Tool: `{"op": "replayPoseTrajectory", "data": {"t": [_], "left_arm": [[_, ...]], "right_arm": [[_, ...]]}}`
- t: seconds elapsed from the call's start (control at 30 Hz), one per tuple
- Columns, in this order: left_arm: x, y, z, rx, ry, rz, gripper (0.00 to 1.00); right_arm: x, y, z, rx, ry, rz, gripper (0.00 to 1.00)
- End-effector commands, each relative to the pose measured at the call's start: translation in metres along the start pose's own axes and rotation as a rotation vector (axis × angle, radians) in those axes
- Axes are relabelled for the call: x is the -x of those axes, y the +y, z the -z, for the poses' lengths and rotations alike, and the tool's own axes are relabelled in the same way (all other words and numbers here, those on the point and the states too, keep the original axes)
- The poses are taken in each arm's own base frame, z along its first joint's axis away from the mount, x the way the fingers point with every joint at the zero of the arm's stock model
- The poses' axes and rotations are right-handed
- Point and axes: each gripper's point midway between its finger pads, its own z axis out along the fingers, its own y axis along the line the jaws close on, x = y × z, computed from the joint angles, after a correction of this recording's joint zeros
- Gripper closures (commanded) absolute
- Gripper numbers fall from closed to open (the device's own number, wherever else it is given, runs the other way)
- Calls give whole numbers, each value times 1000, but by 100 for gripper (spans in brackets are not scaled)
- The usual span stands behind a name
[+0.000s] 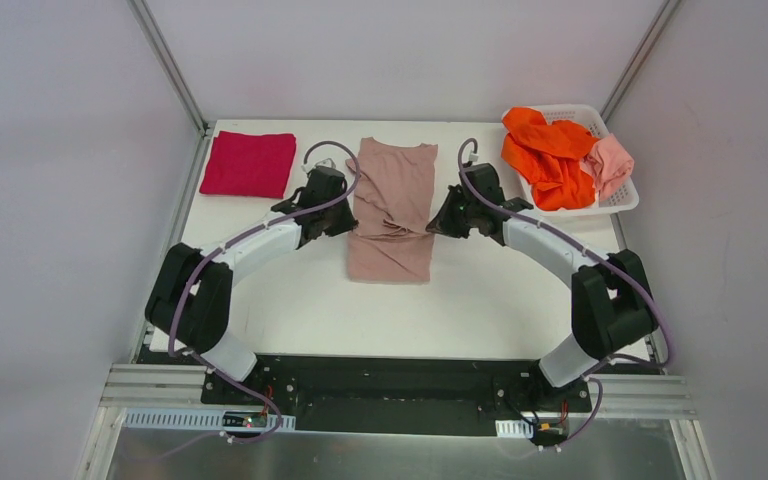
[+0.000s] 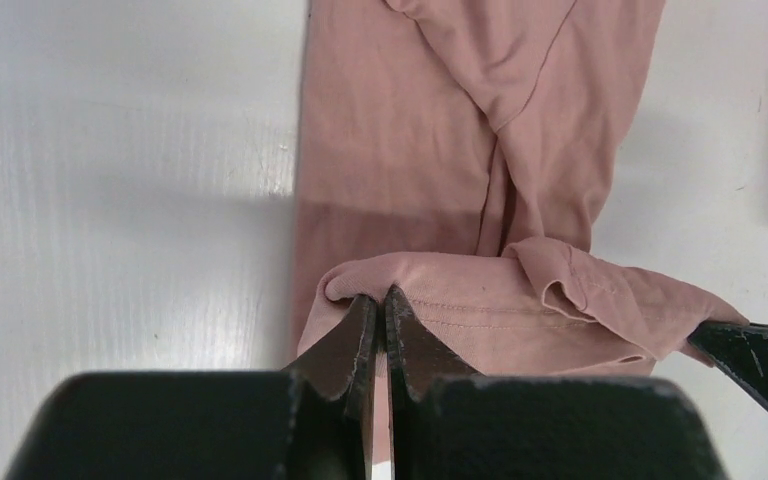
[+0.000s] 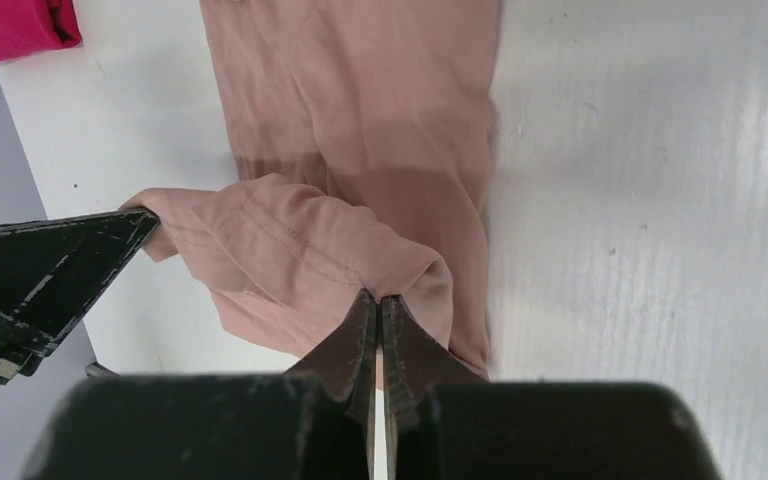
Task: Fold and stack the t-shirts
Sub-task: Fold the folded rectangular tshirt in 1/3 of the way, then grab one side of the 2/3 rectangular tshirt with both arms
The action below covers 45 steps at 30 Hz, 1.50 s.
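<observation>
Both jaws tight on stitched hem of soft dusty-pink t-shirt (image 1: 400,175)

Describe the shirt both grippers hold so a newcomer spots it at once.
Centre of the white table: the dusty-pink t-shirt, a long strip. The left gripper and right gripper pinch its raised hem. Neighbours differ: crimson shirt folded far-left, orange shirt in the basket.

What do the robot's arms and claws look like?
The left arm and right arm are white curved tubes between chunky black joints, each with a thin purple cable looping along it. The left claw and right claw are black, each with two pointy, wedge-shaped fingers.
</observation>
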Motion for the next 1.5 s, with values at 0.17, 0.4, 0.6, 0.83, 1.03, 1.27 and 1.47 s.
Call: {"op": "replayPoseTrajectory", "data": {"t": [0.17,0.4,0.6,0.83,1.03,1.27,1.47], "left_arm": [[21,-10,-28,-59,28,-19,100],[19,-3,-50,-75,101,24,79],[41,-5,-41,-103,63,13,22],[46,1,9,-111,-17,0,1],[-7,26,46,-137,48,63,1],[-70,61,67,-132,118,143,1],[-89,64,58,-147,166,182,2]], "right_arm": [[27,23,-23,161,59,54,100],[40,11,-47,135,85,16,95],[54,7,-48,93,98,10,47],[40,7,-10,72,50,29,1],[-24,44,12,185,126,190,0],[-69,73,-8,251,258,229,0],[-89,44,-11,190,281,186,0]]}}
